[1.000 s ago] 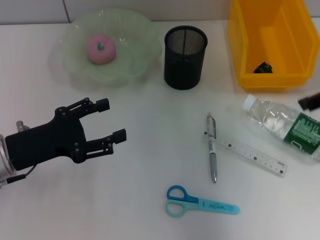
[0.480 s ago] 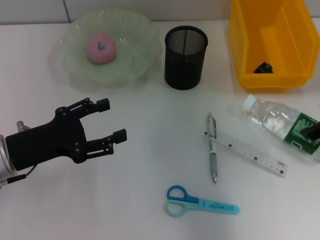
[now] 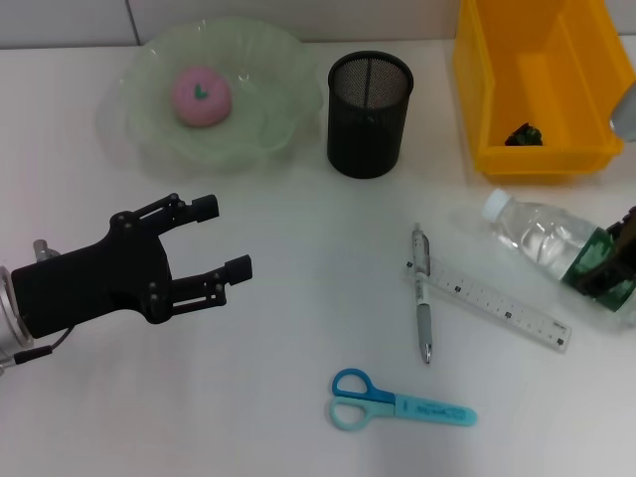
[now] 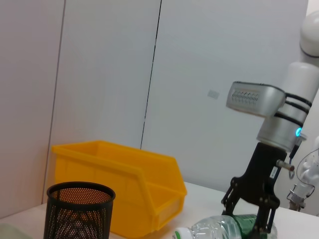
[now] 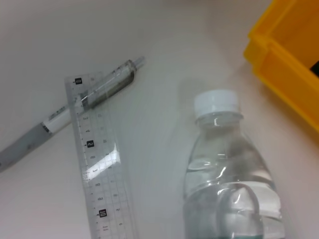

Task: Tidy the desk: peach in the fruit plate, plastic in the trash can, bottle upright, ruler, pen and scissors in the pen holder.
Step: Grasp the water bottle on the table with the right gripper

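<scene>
I see the yellow bin point(image 3: 537, 89) at the upper right of the head view with the dark scrap of plastic point(image 3: 523, 133) already in it, and the fruit plate point(image 3: 149, 119) at upper left holding the peach point(image 3: 201, 96). The bottle point(image 3: 542, 238) lies on its side at the right edge, clear, thin-walled and probably slippery; I judge it light, so I would grip it across the labelled body, not the cap. My right gripper point(image 3: 618, 260) sits over that label, fingers apart astride it in the left wrist view. My left gripper point(image 3: 219, 238) hovers spread at lower left. Ruler point(image 3: 492, 303), pen point(image 3: 422, 293) and scissors point(image 3: 397, 401) lie flat, stiff and thin.
</scene>
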### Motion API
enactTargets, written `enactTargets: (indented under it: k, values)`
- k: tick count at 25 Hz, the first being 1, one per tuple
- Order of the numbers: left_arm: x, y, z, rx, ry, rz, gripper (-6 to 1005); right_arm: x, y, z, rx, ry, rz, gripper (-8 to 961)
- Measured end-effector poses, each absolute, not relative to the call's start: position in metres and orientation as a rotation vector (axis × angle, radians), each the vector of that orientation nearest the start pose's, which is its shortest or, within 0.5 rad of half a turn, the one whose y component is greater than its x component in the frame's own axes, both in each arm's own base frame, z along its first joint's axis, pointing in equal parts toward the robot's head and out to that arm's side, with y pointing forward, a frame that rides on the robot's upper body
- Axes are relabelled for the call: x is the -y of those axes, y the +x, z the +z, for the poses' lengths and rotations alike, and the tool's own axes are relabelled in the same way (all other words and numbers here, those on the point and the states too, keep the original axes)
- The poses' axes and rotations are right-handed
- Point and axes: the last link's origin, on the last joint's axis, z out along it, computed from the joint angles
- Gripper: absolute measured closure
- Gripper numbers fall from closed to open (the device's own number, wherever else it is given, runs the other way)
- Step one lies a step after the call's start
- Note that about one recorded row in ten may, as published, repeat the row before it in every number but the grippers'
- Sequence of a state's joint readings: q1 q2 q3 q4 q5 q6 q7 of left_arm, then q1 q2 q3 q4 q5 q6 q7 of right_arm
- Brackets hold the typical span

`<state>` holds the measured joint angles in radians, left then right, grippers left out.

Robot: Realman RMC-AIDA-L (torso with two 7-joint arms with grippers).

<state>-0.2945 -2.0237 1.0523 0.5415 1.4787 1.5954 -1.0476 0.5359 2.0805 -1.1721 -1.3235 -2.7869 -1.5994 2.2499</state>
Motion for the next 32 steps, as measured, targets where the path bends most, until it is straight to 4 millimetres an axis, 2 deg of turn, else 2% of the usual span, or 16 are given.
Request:
enactTargets:
  k: [12,20,26,30,32]
  values:
    - [-0.269,-0.289,-0.005,0.436,-2.605,-0.961,140,-0.350,0.261,0.023,-0.889,-2.532,-0.702,107]
    - [-0.268,-0.289,-0.005,0.437,-2.605,-0.962,140,-0.345,0.262,0.027,-0.890,-2.514,-0.671,148]
    - [-0.267,-0.289,-0.005,0.438,-2.602,-0.969,140,-0.337,0.248,0.036,-0.859,-2.552,-0.484,151]
    - [-0.267,-0.289,-0.005,0.435,-2.600,-0.970,140,-0.333,0.249,0.046,-0.859,-2.552,-0.362,157]
    - [-0.267,-0.289,-0.005,0.430,-2.598,-0.973,140,-0.331,0.250,0.051,-0.851,-2.551,-0.282,224]
